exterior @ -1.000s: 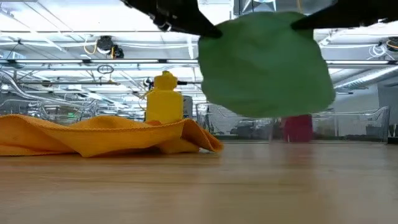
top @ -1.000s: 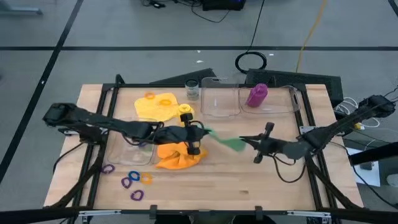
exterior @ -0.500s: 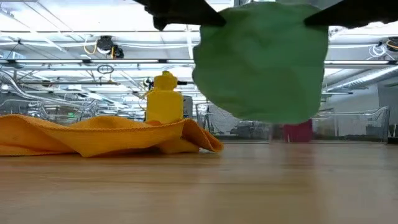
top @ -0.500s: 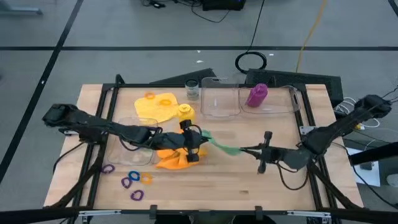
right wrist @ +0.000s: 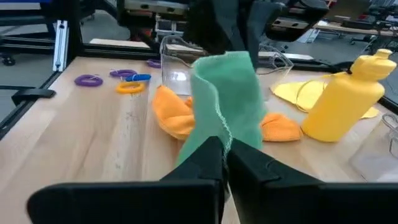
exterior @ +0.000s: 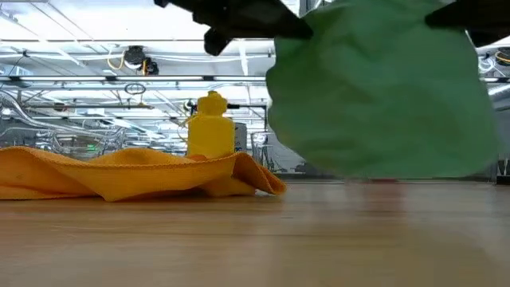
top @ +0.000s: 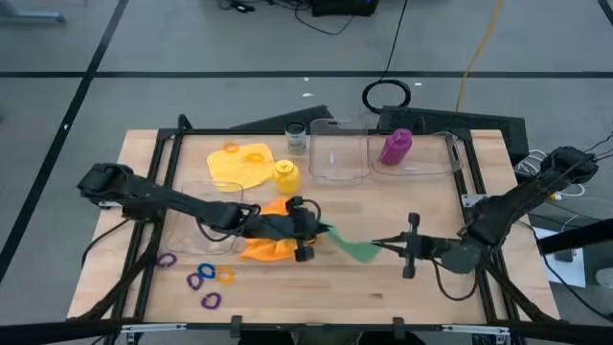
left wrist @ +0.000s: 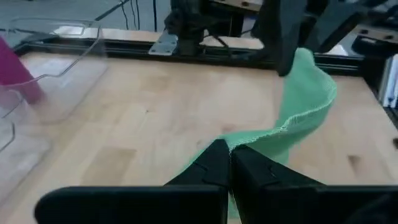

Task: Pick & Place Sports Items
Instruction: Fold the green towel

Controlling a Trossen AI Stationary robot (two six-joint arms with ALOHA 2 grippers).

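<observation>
So both arms have the green cloth stretched between them, held up off the bench near the middle. The left hand is clenched on one edge of it, the right hand is pinched tight on the opposite edge. Looks like they're holding it two-handed so it hangs spread out rather than bunched up, probably to fold it or lay it flat somewhere.

The orange cloth sits crumpled on the bench just under the left arm, with the yellow bottle standing behind it and the yellow cloth lying flat farther back. The purple bottle is already in one of the clear boxes at the back. A handful of coloured rings are scattered toward the front left, well apart from the action, so plenty is still unsorted.
</observation>
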